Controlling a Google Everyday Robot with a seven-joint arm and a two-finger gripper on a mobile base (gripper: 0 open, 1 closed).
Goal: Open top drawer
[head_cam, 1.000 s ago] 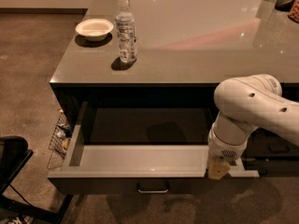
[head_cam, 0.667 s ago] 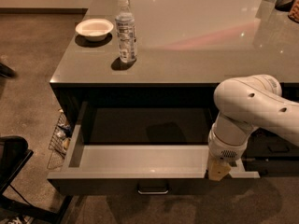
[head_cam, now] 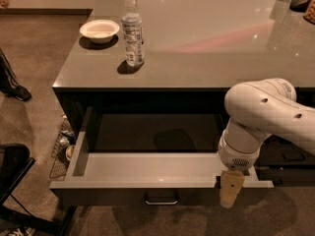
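The wide dark grey top drawer (head_cam: 147, 165), light grey inside, is seen pulled well out beneath the glossy grey countertop (head_cam: 206, 48). The beige-tipped gripper (head_cam: 231, 188) is placed at its right front edge, and its grip state cannot be told. Any further pull is best kept straight and level.

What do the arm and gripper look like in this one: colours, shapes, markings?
The arm is white, built of fat rounded shells with a few small dark holes and a dotted vent patch near the wrist. No cables show. The gripper is a pale tan piece, at the front rim of the open top drawer, near one corner.
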